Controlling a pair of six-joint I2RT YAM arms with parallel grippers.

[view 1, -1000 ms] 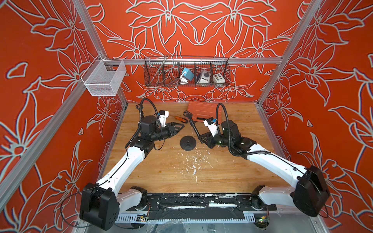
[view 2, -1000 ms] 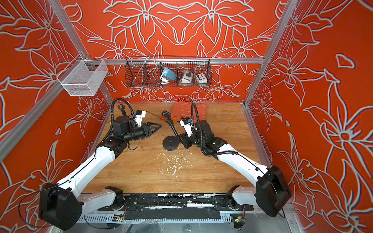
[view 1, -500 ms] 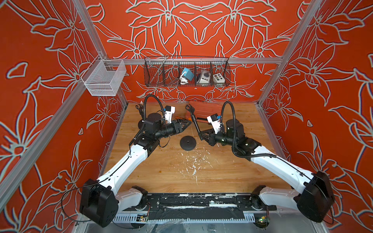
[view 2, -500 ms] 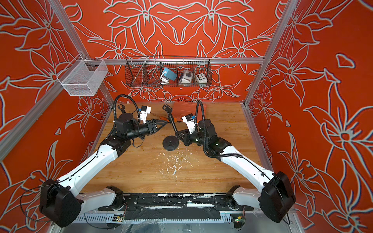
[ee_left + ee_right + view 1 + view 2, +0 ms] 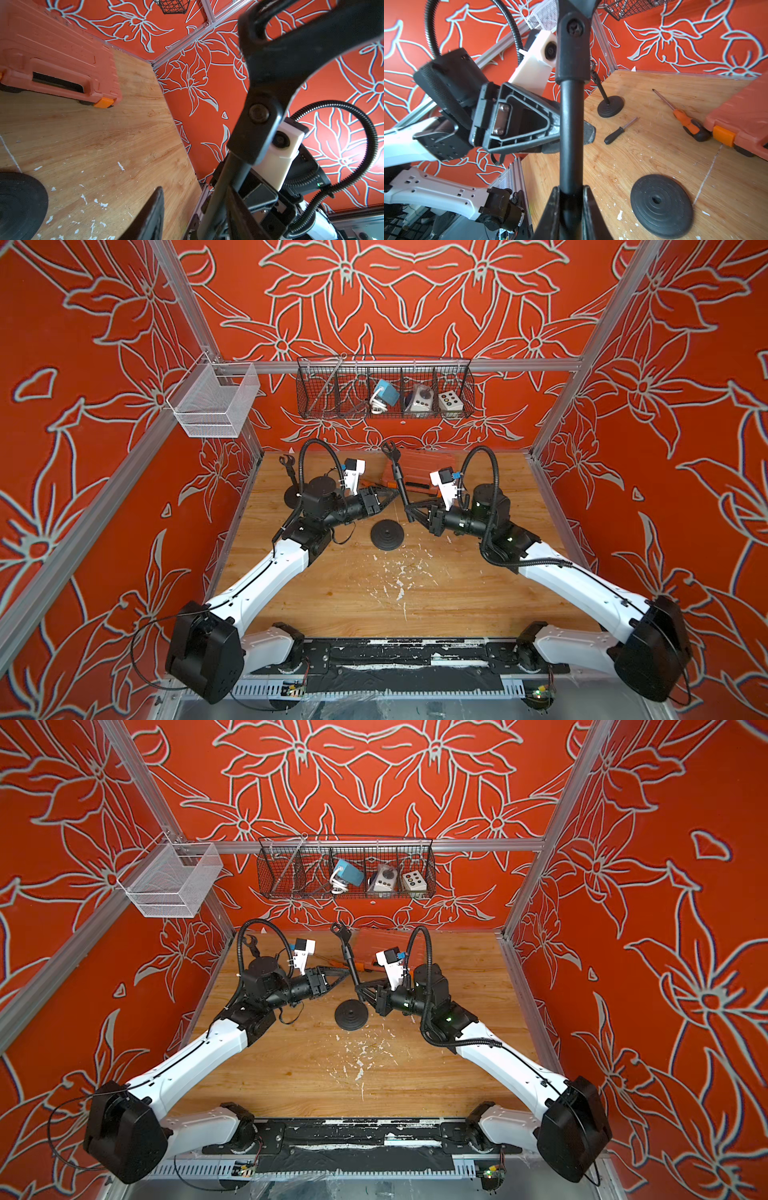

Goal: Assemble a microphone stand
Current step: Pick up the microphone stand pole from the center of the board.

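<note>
right gripper [image 5: 360, 990] clamped on clip pole [image 5: 349, 959], held off the table; left gripper [image 5: 343, 977] half-open astride it, contact unclear. base disc [image 5: 351, 1014] loose at 7 o'clock of the right gripper, pole not yet joined to it.

stand pole [image 5: 571, 135]: lower end hidden between the fingers of the right claw [image 5: 570, 190]; upper end cut off by the picture's edge in the right wrist view.
microphone clip [image 5: 276, 62]: blurred and cut off at the edge in the left wrist view.
round base [image 5: 18, 205]: left wrist view shows a segment only.
tool case [image 5: 419, 466]: partly hidden behind the stand pole in both top views; cut off in both wrist views.
second stand [image 5: 290, 498]: base largely hidden behind the left arm [image 5: 270, 572].
left claw [image 5: 386, 499]: in the left wrist view one finger [image 5: 151, 216] is cut off; the other cannot be told from dark parts beside the stand pole.
wire basket [image 5: 384, 389]: contents small, but two white boxes with buttons can be told in the top views.
</note>
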